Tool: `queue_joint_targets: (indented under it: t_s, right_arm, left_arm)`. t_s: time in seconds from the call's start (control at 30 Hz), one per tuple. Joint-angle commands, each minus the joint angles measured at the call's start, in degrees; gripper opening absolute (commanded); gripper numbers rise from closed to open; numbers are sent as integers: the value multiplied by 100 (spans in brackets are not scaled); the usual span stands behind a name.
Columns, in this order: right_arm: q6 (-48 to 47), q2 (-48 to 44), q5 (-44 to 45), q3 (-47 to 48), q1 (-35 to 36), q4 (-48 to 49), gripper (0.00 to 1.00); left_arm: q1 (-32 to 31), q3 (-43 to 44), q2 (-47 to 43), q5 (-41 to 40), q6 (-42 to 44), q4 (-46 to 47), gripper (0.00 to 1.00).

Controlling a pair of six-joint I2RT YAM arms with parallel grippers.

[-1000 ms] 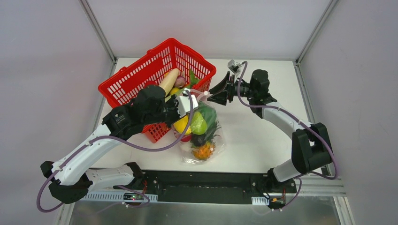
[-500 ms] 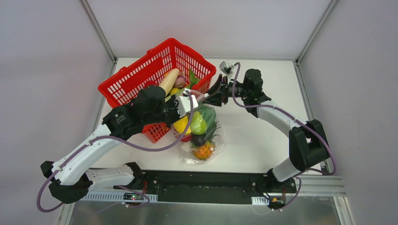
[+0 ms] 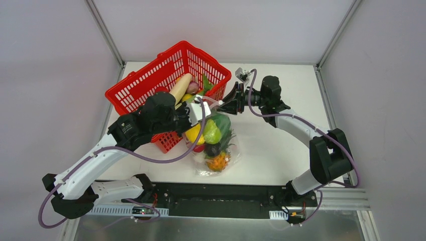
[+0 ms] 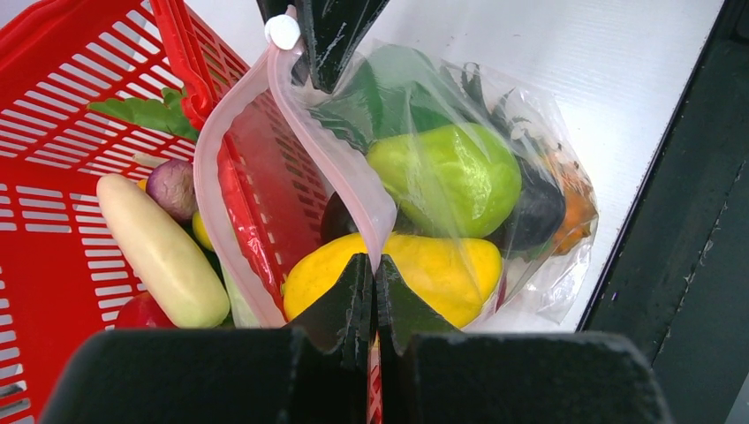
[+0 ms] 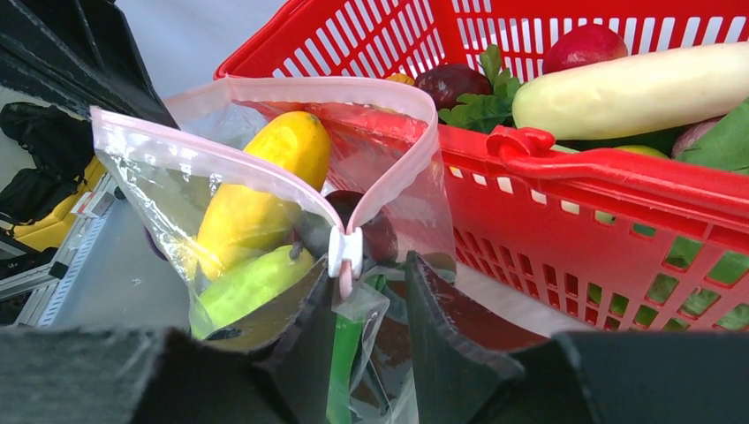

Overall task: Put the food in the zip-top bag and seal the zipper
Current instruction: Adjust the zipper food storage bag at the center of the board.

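My left gripper [image 4: 373, 276] is clenched on the near end of the zipper [image 4: 336, 163]. The bag [image 4: 549, 287] gapes just beyond it, food [image 4: 446, 177] inside, against the basket [image 4: 53, 265]. My right gripper [image 5: 366, 300] is closing, with the white slider [image 5: 346, 250] between its fingers.

Bright, even light; soft shadows

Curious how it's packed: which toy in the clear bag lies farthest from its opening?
The orange pineapple, at the closed end, beyond the dark eggplant and yellow piece.
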Motion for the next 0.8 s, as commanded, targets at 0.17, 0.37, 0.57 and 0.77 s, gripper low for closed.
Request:
queue_joint_targets:
  t_s: [0.17, 0.37, 0.57, 0.77]
  right_arm:
    - [-152, -316, -167, 110, 14, -21, 0]
    - [105, -461, -33, 8, 24, 291, 0]
    - [-363, -1425, -11, -212, -60, -134, 0]
    - [-678, -2228, -331, 58, -64, -637, 0]
  left_arm:
    - [31, -16, -135, -66, 67, 101, 0]
    - [23, -33, -174, -121, 60, 35, 0]
    - [26, 86, -186, -219, -162, -125, 0]
    - [25, -110, -186, -825, -475, 94, 7]
